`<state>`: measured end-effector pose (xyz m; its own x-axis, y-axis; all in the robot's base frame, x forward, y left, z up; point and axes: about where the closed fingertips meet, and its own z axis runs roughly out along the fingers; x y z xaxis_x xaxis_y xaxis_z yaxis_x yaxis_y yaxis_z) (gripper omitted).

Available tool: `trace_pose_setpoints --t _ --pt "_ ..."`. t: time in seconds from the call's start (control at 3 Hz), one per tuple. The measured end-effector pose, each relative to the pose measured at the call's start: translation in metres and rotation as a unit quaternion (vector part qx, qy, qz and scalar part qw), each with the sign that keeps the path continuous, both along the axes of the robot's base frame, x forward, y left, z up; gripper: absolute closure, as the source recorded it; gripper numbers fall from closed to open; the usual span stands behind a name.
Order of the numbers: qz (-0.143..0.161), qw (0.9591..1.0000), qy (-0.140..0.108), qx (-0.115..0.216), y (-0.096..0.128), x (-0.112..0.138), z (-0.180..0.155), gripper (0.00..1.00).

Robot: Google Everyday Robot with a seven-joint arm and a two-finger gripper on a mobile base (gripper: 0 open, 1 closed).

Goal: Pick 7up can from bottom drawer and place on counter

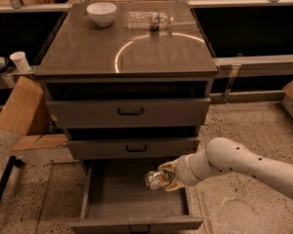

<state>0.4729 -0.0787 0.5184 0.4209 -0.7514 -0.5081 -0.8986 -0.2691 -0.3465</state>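
The 7up can (pixel 156 179), green and silver, is held on its side in my gripper (pixel 165 177), above the right part of the open bottom drawer (pixel 95 199). The gripper's pale fingers are shut on the can. My white arm reaches in from the right edge of the view. The counter (pixel 88 52), the cabinet's glossy brown-grey top with a curved light reflection, lies well above and behind the gripper. The drawer's tray shows no other object.
A white bowl (pixel 101 13) and a clear plastic water bottle (pixel 149 19) sit at the back of the counter. The two upper drawers (pixel 129 112) are closed. Cardboard (pixel 22 106) and a white cup (pixel 20 61) stand to the left.
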Motion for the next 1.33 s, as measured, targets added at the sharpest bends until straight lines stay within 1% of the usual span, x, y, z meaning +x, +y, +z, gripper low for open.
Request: trace_pose_setpoints --t 0.33,0.67,1.0,1.33 --pt "-0.001 1.0 0.003 0.0 -0.001 0.003 -0.004 1.0" --pt "0.005 0.9998 0.016 -0.008 0.004 0.002 0.0 1.0" --pt "0.022 0.9996 0.01 -0.015 0.016 0.0 0.051 1.0" --pt "0.038 0.9986 -0.027 -0.022 0.025 0.011 0.128 1.0"
